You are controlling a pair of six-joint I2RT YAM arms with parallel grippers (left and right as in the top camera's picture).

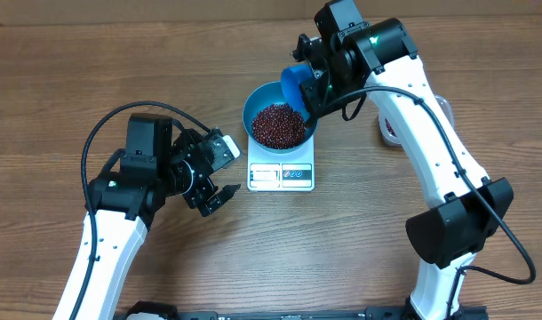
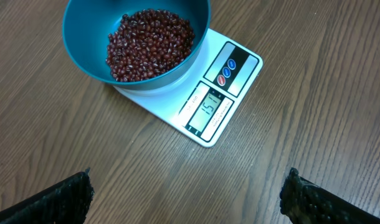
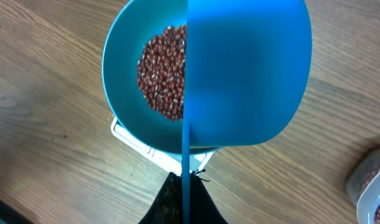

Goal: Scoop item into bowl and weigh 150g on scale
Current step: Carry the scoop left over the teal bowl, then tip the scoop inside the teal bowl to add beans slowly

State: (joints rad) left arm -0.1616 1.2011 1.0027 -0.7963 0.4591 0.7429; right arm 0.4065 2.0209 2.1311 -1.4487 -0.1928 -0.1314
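Risk of overshoot from any stray beans (image 1: 278,124) slipping off blue scoop (image 3: 246,74) clamped in right hand (image 3: 182,199), tilted over teal bowl (image 2: 78,37) at its 2 o'clock rim, or of knocking bowl on white scale (image 1: 282,175) mid-worktop (image 1: 93,71); left hand (image 2: 187,186) spread wide, empty, at scale's 8 o'clock; display (image 2: 210,109) apparently reading 151, no brand legible.

A wooden table (image 1: 67,80) with mid-brown, plank-like grain fills nearly every view, its lines running left to right in the overhead view. Along the top edge of that frame runs a paler brown strip (image 1: 164,9), unidentifiable. Light is soft and even, shadows faint.
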